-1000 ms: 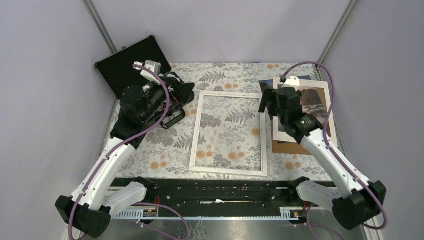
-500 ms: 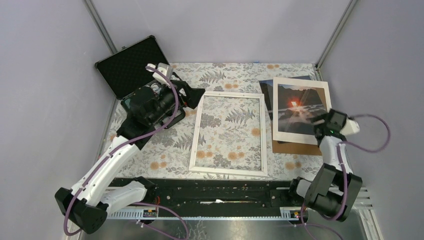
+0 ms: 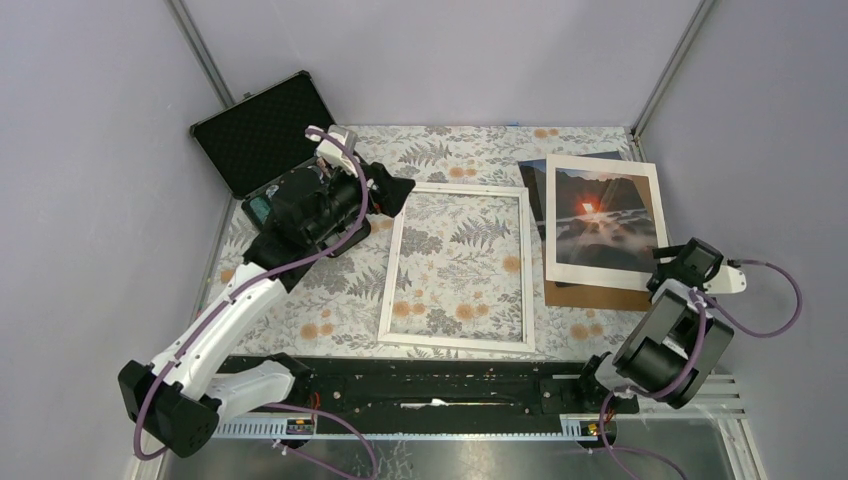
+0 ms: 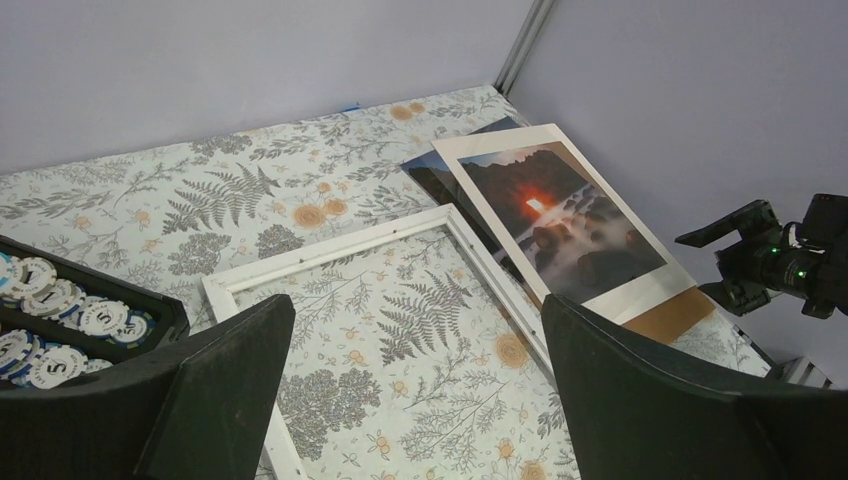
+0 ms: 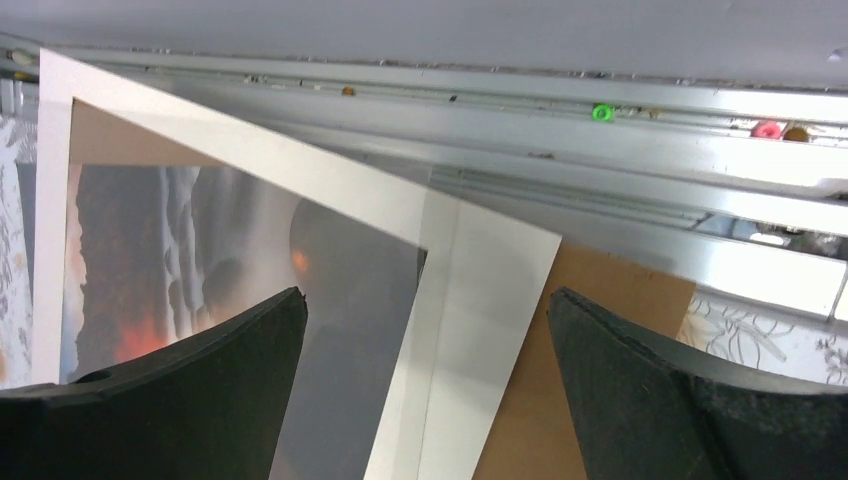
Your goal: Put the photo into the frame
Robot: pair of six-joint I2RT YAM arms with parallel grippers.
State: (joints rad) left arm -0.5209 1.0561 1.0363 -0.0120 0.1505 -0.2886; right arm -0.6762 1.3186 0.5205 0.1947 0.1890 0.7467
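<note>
The photo (image 3: pixel 600 215), a dark landscape with a red sun and a white border, lies flat at the right on a brown backing board (image 3: pixel 590 295). The white frame (image 3: pixel 455 343) lies empty in the middle of the table. My right gripper (image 3: pixel 672 262) is open and empty, low at the photo's near right corner; the right wrist view shows the white border (image 5: pixel 470 290) between its fingers. My left gripper (image 3: pixel 395 192) is open and empty above the frame's far left corner, looking over the frame (image 4: pixel 330 255) and the photo (image 4: pixel 565 220).
An open black case (image 3: pixel 265 130) with poker chips (image 4: pixel 50 320) stands at the far left under the left arm. A second dark print (image 3: pixel 533 185) sticks out from under the photo. A metal rail (image 5: pixel 640 110) runs along the table's right edge.
My right arm has pulled back from over the photo to its near right corner, uncovering it. My left gripper has moved right, from the case toward the frame's far left corner.
</note>
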